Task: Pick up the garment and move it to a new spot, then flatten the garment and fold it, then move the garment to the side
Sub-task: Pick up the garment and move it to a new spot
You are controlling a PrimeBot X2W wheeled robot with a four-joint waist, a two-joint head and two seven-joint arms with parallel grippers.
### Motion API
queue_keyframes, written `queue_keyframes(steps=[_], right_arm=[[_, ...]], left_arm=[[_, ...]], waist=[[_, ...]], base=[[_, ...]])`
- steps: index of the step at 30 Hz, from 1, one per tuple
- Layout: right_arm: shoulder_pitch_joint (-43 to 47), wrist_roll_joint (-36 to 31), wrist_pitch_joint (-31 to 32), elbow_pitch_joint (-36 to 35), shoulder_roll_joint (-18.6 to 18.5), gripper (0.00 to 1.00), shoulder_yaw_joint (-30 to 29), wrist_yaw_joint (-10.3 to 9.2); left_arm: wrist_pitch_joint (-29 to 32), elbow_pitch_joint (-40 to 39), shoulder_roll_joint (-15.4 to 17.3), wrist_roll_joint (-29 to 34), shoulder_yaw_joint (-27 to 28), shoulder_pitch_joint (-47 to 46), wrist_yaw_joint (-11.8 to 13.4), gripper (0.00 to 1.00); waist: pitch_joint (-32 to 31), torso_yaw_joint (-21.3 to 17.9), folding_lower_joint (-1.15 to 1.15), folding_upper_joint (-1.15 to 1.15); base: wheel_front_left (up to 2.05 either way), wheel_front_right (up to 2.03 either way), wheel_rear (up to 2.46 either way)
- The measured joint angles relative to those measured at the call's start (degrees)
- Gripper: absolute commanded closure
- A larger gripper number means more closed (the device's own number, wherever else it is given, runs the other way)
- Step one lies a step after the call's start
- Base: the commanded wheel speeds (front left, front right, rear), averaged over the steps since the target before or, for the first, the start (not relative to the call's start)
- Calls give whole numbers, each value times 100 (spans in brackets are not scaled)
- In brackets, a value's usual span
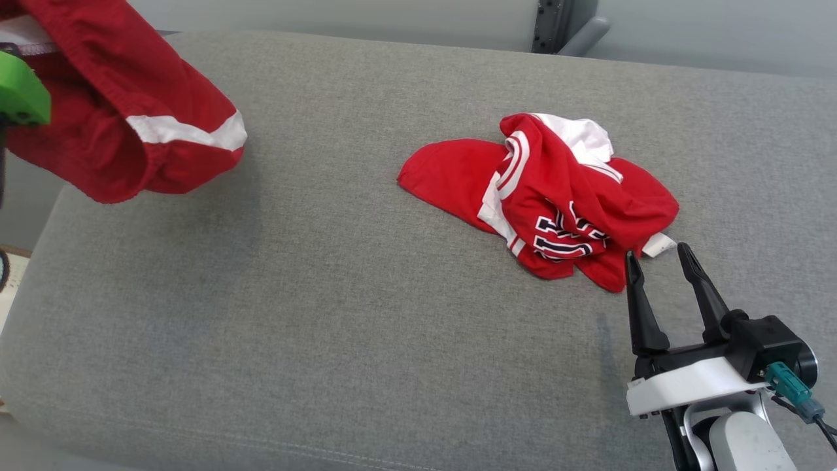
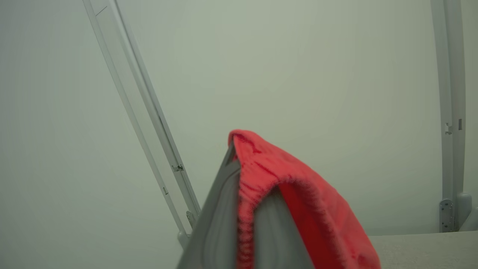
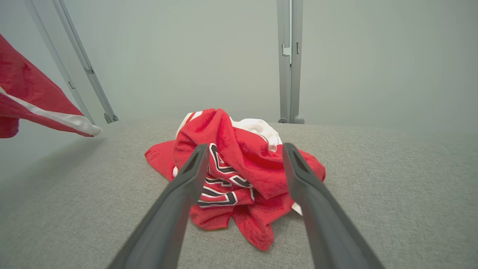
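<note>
A red garment (image 1: 124, 85) with a white stripe hangs in the air above the far left of the grey cushion (image 1: 327, 314). My left gripper (image 2: 239, 157) is shut on its red hem (image 2: 298, 194), which drapes over the fingers. The gripper's green housing (image 1: 23, 98) shows at the left edge. The garment's striped corner (image 3: 33, 101) also shows at the left of the right wrist view. My right gripper (image 1: 657, 255) stands open and empty well above the cushion, at the near edge of a crumpled red jersey (image 1: 556, 196). That jersey (image 3: 242, 164) lies right ahead of the open fingers.
The crumpled jersey has white trim and dark lettering and lies right of the cushion's middle. Pale metal frame posts (image 3: 289, 59) rise behind the cushion against a plain wall, one slanted (image 2: 149, 123). The cushion's left edge (image 1: 39, 235) drops off below the hanging garment.
</note>
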Motion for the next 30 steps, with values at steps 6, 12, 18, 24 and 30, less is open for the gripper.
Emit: queue_keyframes(steps=[6,12,18,24,30], right_arm=[[-12,-125,0,13,-2,0,-32,0],[-14,-166,0,5,-84,0,-37,0],[-166,-174,0,25,-201,0,93,0],[-224,-215,0,92,-344,0,90,0],[-378,-229,0,15,-480,0,90,0]], left_arm=[[-60,286,258,-31,146,-86,21,100],[-143,689,323,-82,197,-91,55,100],[-297,1430,182,-238,216,-9,-2,100],[-427,2332,-164,-578,321,75,-111,100],[-423,3201,-430,-786,358,1,-205,100]], waist=[[93,241,0,0],[214,348,0,0],[414,327,0,0],[654,212,0,0],[943,88,0,1]], base=[[0,0,0],[0,0,0],[0,0,0],[0,0,0],[0,0,0]])
